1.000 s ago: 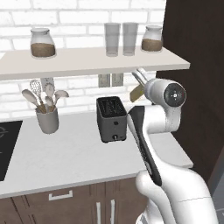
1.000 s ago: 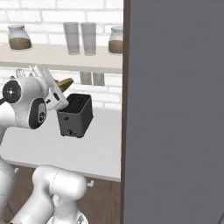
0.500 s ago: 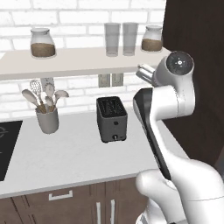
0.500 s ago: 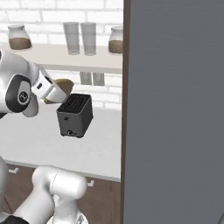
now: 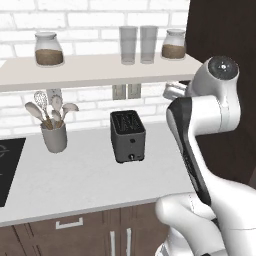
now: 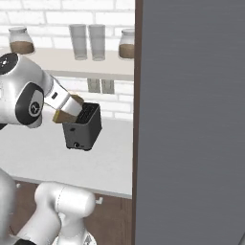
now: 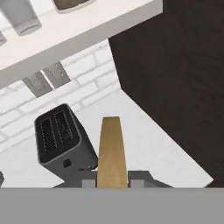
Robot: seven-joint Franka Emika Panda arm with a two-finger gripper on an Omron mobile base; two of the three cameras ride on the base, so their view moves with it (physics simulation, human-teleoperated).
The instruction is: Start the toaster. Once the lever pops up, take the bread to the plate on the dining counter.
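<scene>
The dark grey toaster (image 5: 129,136) stands on the white counter against the brick wall; it also shows as the toaster (image 6: 83,127) and the toaster (image 7: 61,140), with its two slots empty. My gripper (image 7: 111,181) is shut on the tan-brown bread (image 7: 111,151), held edge-on above the counter just right of the toaster. From the right base view the bread (image 6: 64,116) sits in the gripper (image 6: 69,109) in front of the toaster's top. In the left base view the gripper (image 5: 172,91) pokes out behind my own arm. The plate and the dining counter are out of view.
A grey utensil cup (image 5: 54,135) stands left of the toaster, and a cooktop (image 5: 6,165) lies at the far left. The shelf (image 5: 100,67) with jars and glasses hangs low overhead. A tall dark cabinet (image 5: 220,30) closes the right side.
My arm's upper joints have swung up and to the right. The hand, still holding the bread, has turned and shifted slightly beside the toaster.
</scene>
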